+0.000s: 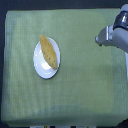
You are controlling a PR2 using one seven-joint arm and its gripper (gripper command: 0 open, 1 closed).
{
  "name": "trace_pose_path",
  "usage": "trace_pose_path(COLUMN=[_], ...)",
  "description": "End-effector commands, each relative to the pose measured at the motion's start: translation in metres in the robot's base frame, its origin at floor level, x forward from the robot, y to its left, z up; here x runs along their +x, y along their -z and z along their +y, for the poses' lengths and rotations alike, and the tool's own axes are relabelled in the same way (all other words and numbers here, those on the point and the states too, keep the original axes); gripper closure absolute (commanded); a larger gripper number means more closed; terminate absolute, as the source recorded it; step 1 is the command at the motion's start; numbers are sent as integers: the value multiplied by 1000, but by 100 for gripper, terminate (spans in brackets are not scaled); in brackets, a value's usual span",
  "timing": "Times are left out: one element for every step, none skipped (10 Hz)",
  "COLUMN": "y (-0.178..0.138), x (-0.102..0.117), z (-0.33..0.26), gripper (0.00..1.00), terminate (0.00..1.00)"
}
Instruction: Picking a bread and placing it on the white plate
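Note:
The bread [49,51], a golden-brown elongated loaf, lies diagonally on the white plate [41,67] toward the exterior view's left. It covers the plate's upper part and its top end reaches slightly past the rim. My gripper [100,38] is far off at the exterior view's upper right, well apart from the bread and plate. Its fingers are blurred and small, so their state does not show. Nothing visible is held in it.
A green cloth [80,85] covers the table under everything. The arm's grey and white body [120,30] comes in from the upper right corner. A dark floor shows beyond the cloth's edges.

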Motion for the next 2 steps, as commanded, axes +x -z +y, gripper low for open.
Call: trace_pose_path(y=[9, 10], x=[-5, -4], z=[-19, -24], gripper=[0, 0], terminate=[0, 100])
